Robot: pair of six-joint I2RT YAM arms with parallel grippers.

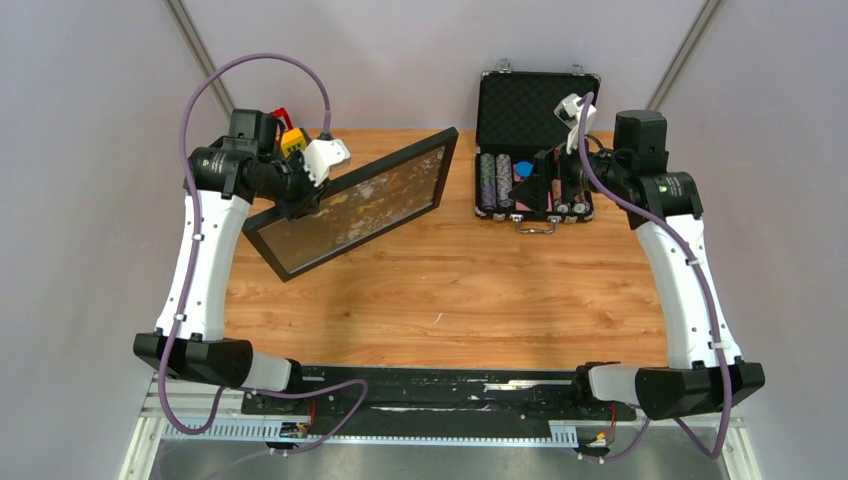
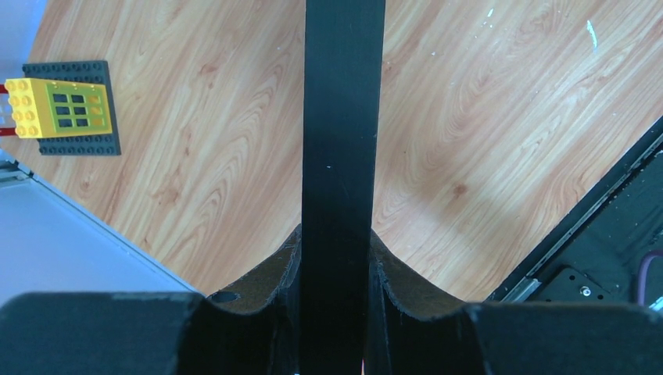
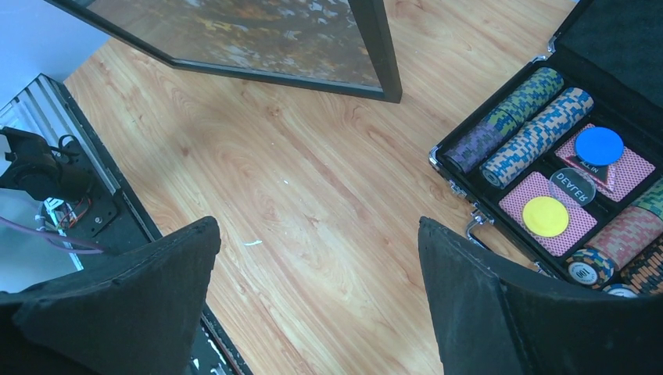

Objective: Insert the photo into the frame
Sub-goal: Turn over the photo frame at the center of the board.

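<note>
A: The left fingers (image 2: 270, 283), what were they doing with that black bar between them?

B: They were clamped narrow on one rail of the frame (image 1: 448, 168), with a pad on each face. In the left wrist view the rail ran straight up out of the grip, so the hold was edge-on. I judge a thin rail was the only part slim enough to pinch.

A: And where was the photo (image 1: 375, 195)?

B: Inside the frame's opening, by the look of it. Orange and white foliage filled the rectangle from overhead, and the right wrist view showed the same foliage bordered by black rails. I could not tell whether it was fully seated.

A: Was it flat on the tabletop (image 1: 450, 290)?

B: No. The frame was tilted, its far long edge raised at the left fingers. Its near corner sat low, but the views did not show whether it touched the wood.

A: And the right fingers (image 3: 129, 301)?

B: They were spread wide and held nothing, above the wood just beside the open poker chip case (image 1: 535, 150) and well apart from the frame. My guess is that arm was parked out of the way.

A: Any risk?

B: A large frame held by one rail could swing or slip. The yellow toy brick (image 2: 61, 109) also lay near the left wrist.
</note>
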